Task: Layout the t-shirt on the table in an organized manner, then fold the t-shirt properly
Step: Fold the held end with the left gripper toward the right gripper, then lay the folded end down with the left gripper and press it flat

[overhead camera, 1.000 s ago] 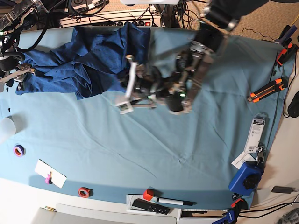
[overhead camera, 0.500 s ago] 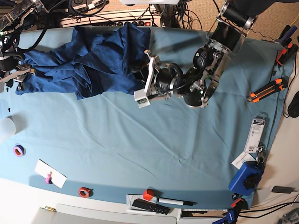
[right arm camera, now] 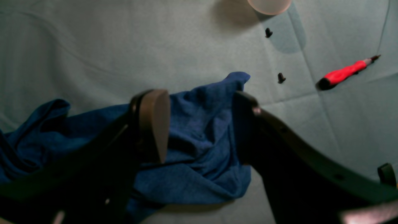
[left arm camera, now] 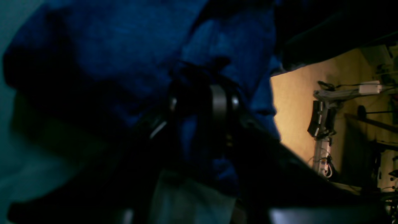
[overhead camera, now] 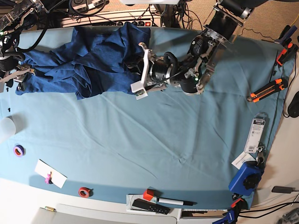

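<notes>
the dark navy-blue knit t-shirt (overhead camera: pixel 88 58) lies crumpled in the upper left of the base view, on the counter covered with wrinkled light teal cloth (overhead camera: pixel 154 140). a second ago the left pincer (overhead camera: pixel 140 70) was more toward the middle of the frame, over bare cloth; now it has moved up to the right edge of the garment and its jaws have narrowed. in the left wrist view blue fabric (left arm camera: pixel 199 137) sits between them, but the picture is dark, so i cannot tell if the grip is complete. the right pincer (right arm camera: pixel 199 127), at the far left edge of the base view, stands released over a shirt corner (right arm camera: pixel 214 93). i judge that spreading is only starting.
</notes>
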You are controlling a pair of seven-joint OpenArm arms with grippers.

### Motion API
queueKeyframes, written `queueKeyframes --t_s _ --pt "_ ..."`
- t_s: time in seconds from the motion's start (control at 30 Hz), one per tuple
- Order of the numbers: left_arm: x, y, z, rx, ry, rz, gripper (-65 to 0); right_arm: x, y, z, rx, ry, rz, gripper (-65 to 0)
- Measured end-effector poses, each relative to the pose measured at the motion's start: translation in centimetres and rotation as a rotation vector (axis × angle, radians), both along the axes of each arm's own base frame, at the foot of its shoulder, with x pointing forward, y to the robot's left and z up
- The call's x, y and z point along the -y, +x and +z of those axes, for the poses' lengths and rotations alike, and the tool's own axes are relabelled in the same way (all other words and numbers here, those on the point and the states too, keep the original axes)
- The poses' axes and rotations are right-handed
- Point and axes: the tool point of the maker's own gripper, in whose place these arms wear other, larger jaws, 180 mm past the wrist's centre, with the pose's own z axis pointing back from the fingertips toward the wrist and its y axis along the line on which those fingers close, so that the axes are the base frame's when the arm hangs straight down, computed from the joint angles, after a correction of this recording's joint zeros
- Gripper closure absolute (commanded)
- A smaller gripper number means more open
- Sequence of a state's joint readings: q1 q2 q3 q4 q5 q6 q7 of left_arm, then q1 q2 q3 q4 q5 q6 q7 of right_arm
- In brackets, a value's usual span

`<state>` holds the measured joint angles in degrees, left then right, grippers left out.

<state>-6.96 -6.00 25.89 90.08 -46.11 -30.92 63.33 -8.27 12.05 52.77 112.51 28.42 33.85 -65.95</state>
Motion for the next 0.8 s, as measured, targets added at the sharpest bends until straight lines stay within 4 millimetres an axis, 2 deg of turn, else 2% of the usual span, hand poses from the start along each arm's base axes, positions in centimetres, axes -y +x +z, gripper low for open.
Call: queueKeyframes --t_s 0.2,0.3,0.43,0.57,0.6,0.63,0.67,0.8 --pt "4.6 -0.9 3.8 -0.030 -0.161 -0.025 -11.1 0.0 0.0 0.0 0.001 0.001 0.000 -31.7" --pt "6.4 -2.4 4.6 -0.041 -0.176 -0.084 -11.1 0.0 0.0 0.0 0.000 0.000 0.001 -31.7" --pt "8.6 -6.3 4.8 -0.038 -0.170 -0.223 -11.1 0.0 0.0 0.0 0.001 0.001 0.001 -31.7" --pt "9.5 -10.7 3.8 0.003 -0.113 -0.403 -11.0 0.0 0.0 0.0 0.001 0.001 0.001 -31.7" --pt "9.5 -11.5 3.9 0.020 -0.112 -0.451 -8.0 0.0 0.0 0.0 0.001 0.001 0.001 -31.7" --pt "9.6 -11.7 3.9 0.038 -0.107 -0.482 -1.8 0.0 0.0 0.0 0.000 0.000 0.001 -31.7" --pt "9.6 -11.4 4.1 0.057 -0.102 -0.488 0.0 0.0 0.0 0.0 0.000 0.001 0.000 -31.7" --pt "9.4 -7.2 6.8 0.182 -0.137 -0.372 0.0 0.0 0.0 0.0 0.000 0.000 0.000 -31.7"
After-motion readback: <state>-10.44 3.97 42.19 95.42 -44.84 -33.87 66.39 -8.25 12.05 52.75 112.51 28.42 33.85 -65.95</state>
